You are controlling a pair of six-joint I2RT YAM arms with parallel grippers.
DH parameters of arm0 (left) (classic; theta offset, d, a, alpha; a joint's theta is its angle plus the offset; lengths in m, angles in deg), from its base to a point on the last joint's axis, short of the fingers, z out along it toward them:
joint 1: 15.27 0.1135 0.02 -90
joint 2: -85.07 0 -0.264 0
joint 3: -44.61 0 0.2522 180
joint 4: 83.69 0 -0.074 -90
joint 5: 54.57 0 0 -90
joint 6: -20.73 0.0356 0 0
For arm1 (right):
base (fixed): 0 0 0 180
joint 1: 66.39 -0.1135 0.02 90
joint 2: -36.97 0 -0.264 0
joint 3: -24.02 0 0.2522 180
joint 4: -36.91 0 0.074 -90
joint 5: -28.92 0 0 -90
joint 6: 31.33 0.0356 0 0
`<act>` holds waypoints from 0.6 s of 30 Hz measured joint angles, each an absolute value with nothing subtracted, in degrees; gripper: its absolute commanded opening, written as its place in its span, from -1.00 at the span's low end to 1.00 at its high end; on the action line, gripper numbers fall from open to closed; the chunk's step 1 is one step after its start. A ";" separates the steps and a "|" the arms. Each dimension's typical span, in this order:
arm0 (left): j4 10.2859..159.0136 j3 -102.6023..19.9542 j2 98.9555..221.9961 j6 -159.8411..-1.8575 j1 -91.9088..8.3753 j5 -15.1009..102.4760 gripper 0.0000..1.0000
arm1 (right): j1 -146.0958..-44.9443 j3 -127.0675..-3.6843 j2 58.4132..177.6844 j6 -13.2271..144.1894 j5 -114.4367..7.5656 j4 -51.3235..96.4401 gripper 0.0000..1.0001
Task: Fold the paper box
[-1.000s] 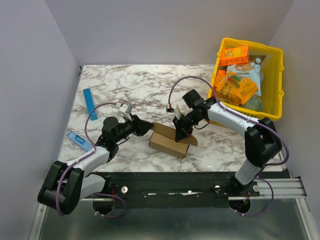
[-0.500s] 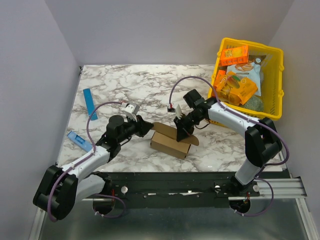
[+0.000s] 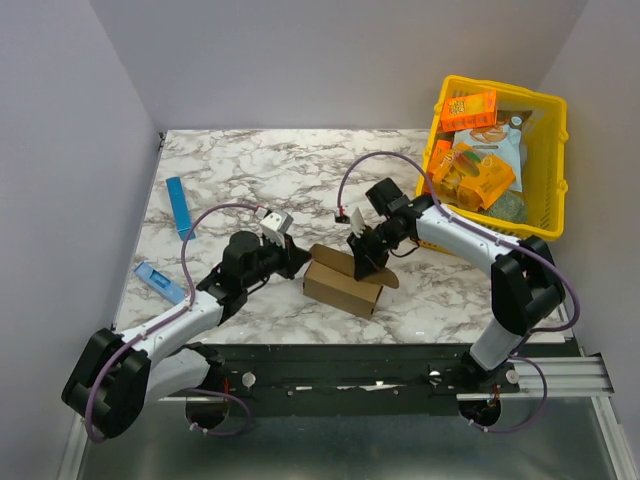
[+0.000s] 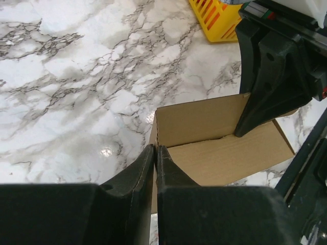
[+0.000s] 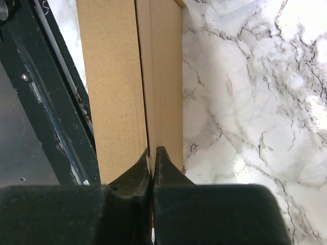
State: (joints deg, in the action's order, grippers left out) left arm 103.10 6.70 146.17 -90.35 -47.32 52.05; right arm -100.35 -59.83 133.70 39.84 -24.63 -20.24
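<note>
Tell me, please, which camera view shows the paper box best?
The top external view: it shows the whole paper box with its flaps. The left wrist view shows only a close, cropped part; the right wrist view, just cropped panels.

The paper box [image 3: 340, 290] was matt brown cardboard; the worktop [image 3: 270, 170] shone glossy, possibly marble-patterned laminate; the basket [image 3: 556, 112] was yellow plastic.

Paper box [image 5: 117, 76] runs past top edge, right wrist view; left hand [image 4: 155, 149] grip on it unclear.
</note>
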 measured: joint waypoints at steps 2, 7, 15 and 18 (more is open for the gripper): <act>102.25 6.16 146.21 -89.67 -47.74 50.43 -0.87 | -100.35 -59.83 133.43 40.30 -25.00 -19.94 -0.21; 99.04 5.74 145.93 -88.10 -50.31 45.23 -0.99 | -100.30 -59.83 131.77 43.29 -29.07 -18.74 0.56; 96.65 6.90 140.18 -85.89 -52.68 38.41 -1.00 | -100.33 -58.67 121.17 50.07 -36.70 -18.01 0.68; 97.27 8.15 138.43 -85.19 -53.66 36.95 -1.00 | -100.33 -56.79 118.59 51.53 -39.03 -17.42 0.68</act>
